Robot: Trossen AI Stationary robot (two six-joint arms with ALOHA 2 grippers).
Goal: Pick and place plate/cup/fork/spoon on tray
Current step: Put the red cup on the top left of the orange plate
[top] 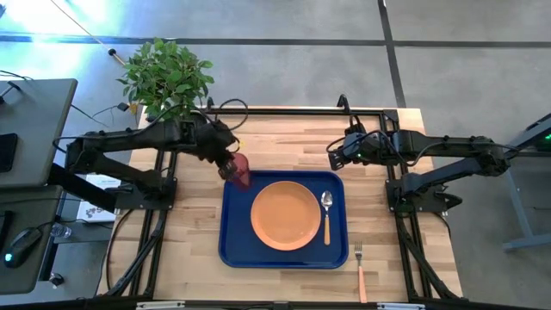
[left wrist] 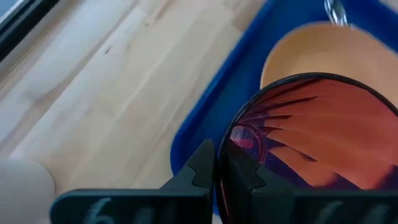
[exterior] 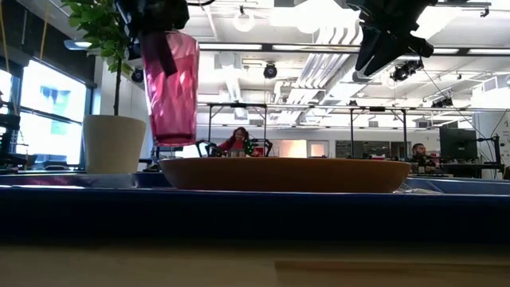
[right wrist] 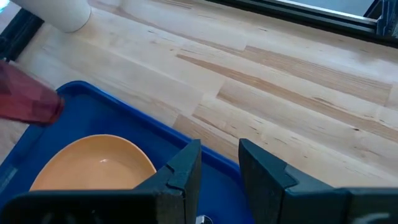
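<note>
The red ribbed cup [top: 242, 173] hangs in my left gripper [top: 231, 165] over the far left corner of the blue tray [top: 234, 245]. The orange plate [top: 286, 215] lies flat in the middle of the tray. The spoon [top: 327, 213] lies on the tray to the plate's right, bowl toward the far edge. The fork [top: 360, 272] lies on the table beyond the tray's near right corner. My right gripper [top: 331, 157] hovers empty past the tray's far right corner, its fingers a narrow gap apart [right wrist: 219, 155]. My left gripper holds the cup by its rim [left wrist: 219, 163], one finger outside the wall [left wrist: 198, 167] and one inside, seen through the red wall [left wrist: 249, 177]. The fingers come from above. The cup [exterior: 171, 84] hangs about upright below them, clear of the tray [exterior: 255, 211].
A white pot [exterior: 114, 143] with a leafy plant [top: 166, 76] stands at the table's far left corner, close behind my left arm. Bare wood lies left of the tray and along the far edge.
</note>
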